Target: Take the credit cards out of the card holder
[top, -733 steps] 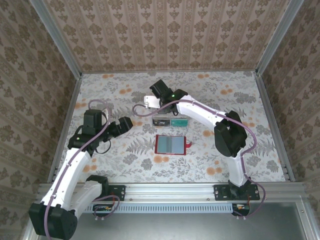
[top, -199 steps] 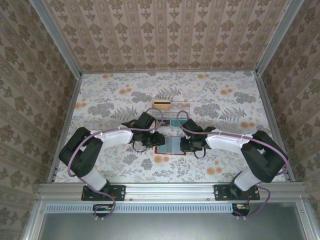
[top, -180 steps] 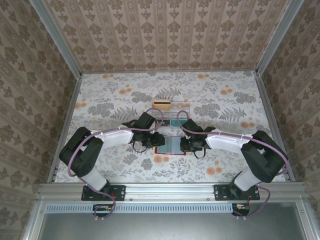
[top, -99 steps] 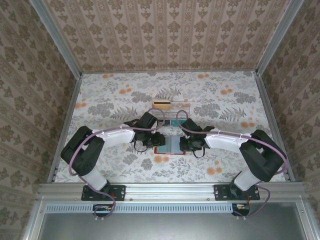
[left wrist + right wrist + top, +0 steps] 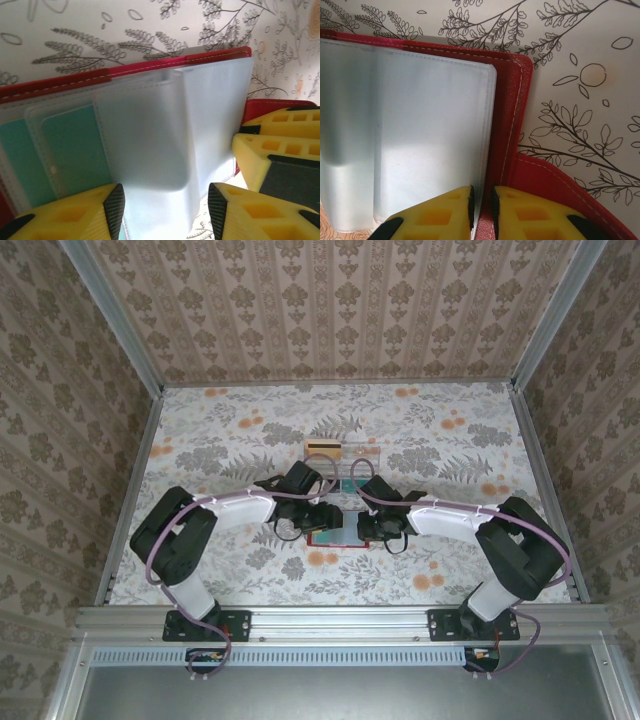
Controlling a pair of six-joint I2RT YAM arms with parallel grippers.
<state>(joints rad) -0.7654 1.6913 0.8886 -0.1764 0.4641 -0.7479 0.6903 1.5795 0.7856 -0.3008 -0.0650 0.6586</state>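
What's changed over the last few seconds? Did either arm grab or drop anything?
Both arms swung in to the card holder. The right gripper left the clear tray, where a tan card now lies, and is pinched shut on the holder's right edge. The left gripper closed partway, straddling a clear sleeve. The holder stayed open in the same spot.

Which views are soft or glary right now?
Left wrist: frosted sleeves look milky, yellow fingers slightly soft up close. Right wrist: wallet stitching and tablecloth print sharp, no glare. Top external: even light, faint shadows, wallet tiny.
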